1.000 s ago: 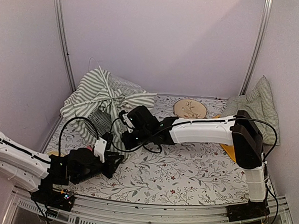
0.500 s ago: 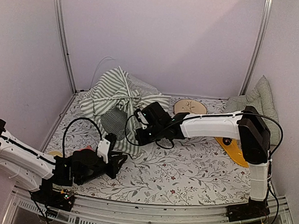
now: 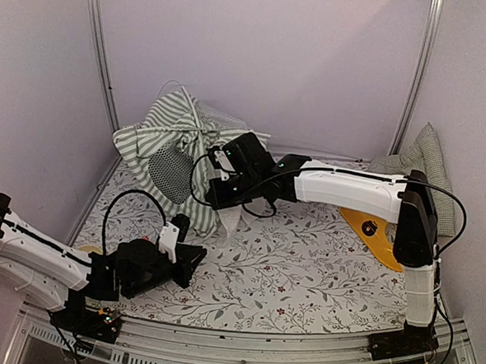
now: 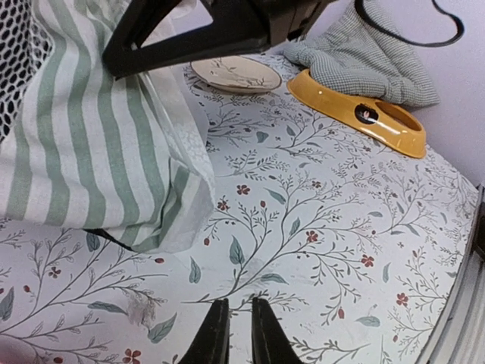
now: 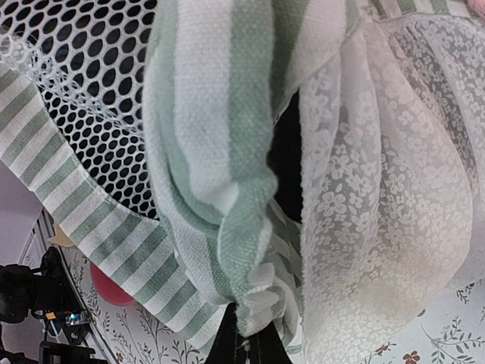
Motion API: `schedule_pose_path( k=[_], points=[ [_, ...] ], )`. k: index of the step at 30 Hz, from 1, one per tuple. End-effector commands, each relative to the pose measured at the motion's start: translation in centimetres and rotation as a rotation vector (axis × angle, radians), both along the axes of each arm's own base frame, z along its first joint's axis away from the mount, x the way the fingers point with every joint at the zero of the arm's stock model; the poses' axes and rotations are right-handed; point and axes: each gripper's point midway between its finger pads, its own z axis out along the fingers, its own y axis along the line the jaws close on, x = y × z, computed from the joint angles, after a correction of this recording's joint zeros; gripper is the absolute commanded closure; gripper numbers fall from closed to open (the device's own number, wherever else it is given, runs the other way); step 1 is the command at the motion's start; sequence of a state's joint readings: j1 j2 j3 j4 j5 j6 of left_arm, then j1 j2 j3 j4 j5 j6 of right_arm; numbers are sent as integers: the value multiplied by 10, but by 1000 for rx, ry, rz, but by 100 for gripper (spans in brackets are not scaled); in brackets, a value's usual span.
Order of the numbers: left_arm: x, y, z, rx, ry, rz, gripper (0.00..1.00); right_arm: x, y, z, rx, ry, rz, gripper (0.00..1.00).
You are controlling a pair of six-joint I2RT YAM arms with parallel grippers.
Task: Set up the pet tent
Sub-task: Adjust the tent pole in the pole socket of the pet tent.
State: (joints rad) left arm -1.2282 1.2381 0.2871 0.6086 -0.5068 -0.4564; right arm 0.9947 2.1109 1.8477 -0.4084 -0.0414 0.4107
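The pet tent (image 3: 167, 136) is a bundle of green-and-white striped fabric at the back left, partly raised, with its black mesh window (image 3: 168, 167) facing forward and a thin white pole (image 3: 199, 117) arching over it. My right gripper (image 3: 219, 199) is shut on a bunched fold of the tent (image 5: 220, 152); its fingertips (image 5: 244, 337) are mostly buried in cloth, with the lace curtain (image 5: 379, 189) hanging beside them. My left gripper (image 3: 197, 258) hovers low over the floral tabletop (image 4: 326, 227), in front of the tent's hem (image 4: 83, 136). Its jaws stand a narrow slit apart (image 4: 239, 303) with nothing between them.
A yellow pet bowl (image 3: 372, 231) lies at the right, also seen in the left wrist view (image 4: 364, 114). The gingham cushion (image 3: 417, 168) leans in the back right corner. A round wooden disc (image 4: 235, 73) lies behind the right arm. A red ball (image 5: 114, 284) sits near the left arm. Metal posts (image 3: 102, 58) flank the walls.
My right gripper has carried the tent fabric up and back, so the tent stands taller. My left gripper's jaws have narrowed and it has edged slightly forward.
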Motion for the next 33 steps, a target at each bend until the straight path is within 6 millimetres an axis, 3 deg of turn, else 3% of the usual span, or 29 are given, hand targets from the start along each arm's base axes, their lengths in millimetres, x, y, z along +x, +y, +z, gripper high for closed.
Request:
schedule_pose_path(
  k=[1, 9, 19, 30, 33],
  points=[
    [17, -3, 19, 4, -57, 60, 88, 6, 7, 6, 8, -10, -25, 100],
    [24, -12, 39, 148, -200, 84, 80, 5, 11, 22, 32, -19, -29, 100],
    [44, -5, 28, 195, -204, 78, 86, -2, 19, 45, 76, -27, -18, 100],
    [53, -6, 33, 185, -199, 93, 95, -5, 22, 43, 73, -28, -11, 100],
    [54, -9, 32, 184, -195, 85, 92, -5, 22, 43, 74, -27, -12, 100]
  ],
)
